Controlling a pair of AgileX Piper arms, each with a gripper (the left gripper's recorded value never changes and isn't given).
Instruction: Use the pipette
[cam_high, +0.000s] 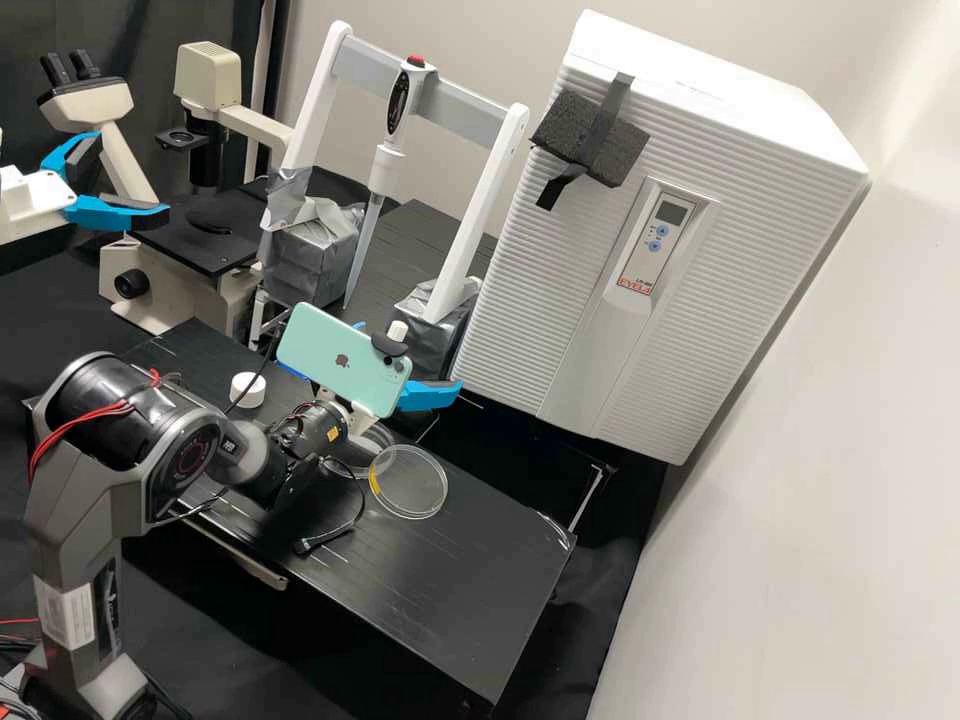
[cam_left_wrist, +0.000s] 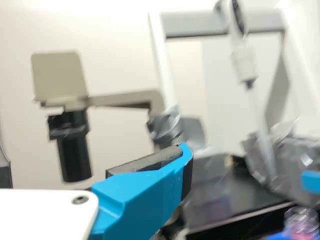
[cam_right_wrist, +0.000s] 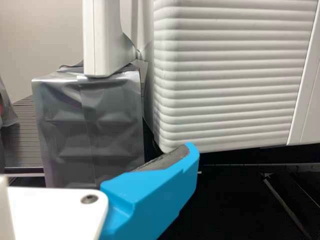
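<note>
pipette (cam_high: 385, 165): hangs upright from the crossbar of the frame (cam_high: 330, 75), red button on top, tip down between the two blocks; held by neither gripper. Blurred in the left wrist view (cam_left_wrist: 245, 65).
left gripper (cam_high: 125, 175): at the far left over the microscope (cam_high: 180, 230) stage, well apart from the pipette. Fingers spread wide, nothing between them. One blue finger (cam_left_wrist: 145, 190) in its wrist view, with the frame and pipette beyond it.
right gripper (cam_high: 410, 375): low over the platform (cam_high: 450, 590), just beside the nearer block (cam_high: 435, 315) and under a mint-green phone (cam_high: 345, 360) fixed to the wrist. Looks open and empty. One finger (cam_right_wrist: 155, 190) in its wrist view, near the grey-taped block (cam_right_wrist: 90, 130) and the cabinet (cam_right_wrist: 230, 75). Below and to the right of the pipette, apart from it.
blocks: wrapped in grey tape, one under each frame leg; farther one (cam_high: 310, 240) next to the microscope.
dish (cam_high: 408, 480): clear, round, flat on the platform near the right arm's wrist.
cap (cam_high: 247, 388): small, white, on the platform left of the phone.
cabinet (cam_high: 660, 230): white, ribbed, right of the frame, a dark foam pad (cam_high: 590, 135) strapped to its upper front.
</note>
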